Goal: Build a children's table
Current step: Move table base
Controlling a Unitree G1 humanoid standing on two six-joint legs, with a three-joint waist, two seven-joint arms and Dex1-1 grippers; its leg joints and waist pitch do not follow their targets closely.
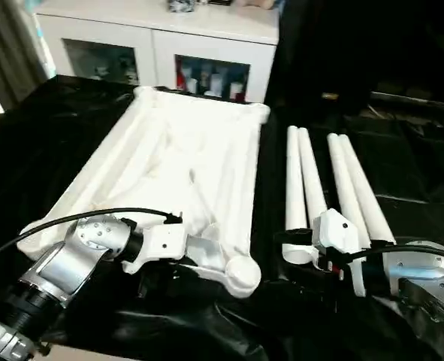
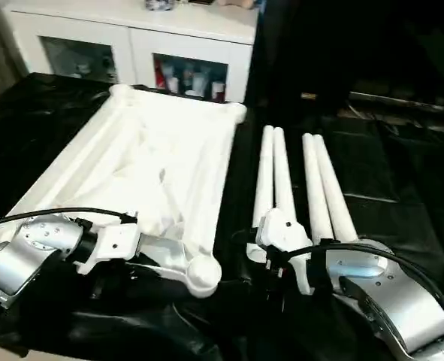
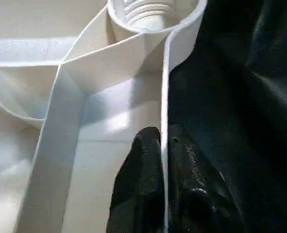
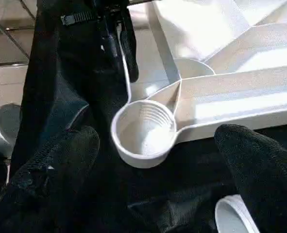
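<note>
The table top (image 1: pixel 184 162) lay upside down on a black sheet (image 1: pixel 49 143), ribbed underside up, its long axis running from the robot toward the white cabinet (image 1: pixel 158 37) at the back and leaning a little to the right as it went. The nearest round corner socket (image 4: pixel 144 132) sat at the near right corner, its threaded mouth facing up.

The left gripper (image 3: pixel 162 189) was pinched closed on the thin rim wall of the top's near edge, just short of that socket, one black finger (image 3: pixel 138 189) inside the wall and the other outside on the sheet side. The right gripper (image 4: pixel 158 174) stood spread wide with nothing between its fingers, hovering near the socket from the right side.

Four white legs (image 1: pixel 330 188) lay side by side in two pairs to the right of the top, roughly parallel to its long edge, with their open ends toward the robot. One leg's open mouth (image 4: pixel 233 216) lay close under the right gripper. A strip of bare black sheet separated the top's right edge from the legs, and more bare sheet lay left of the top. The far corners almost reached the cabinet's front.
</note>
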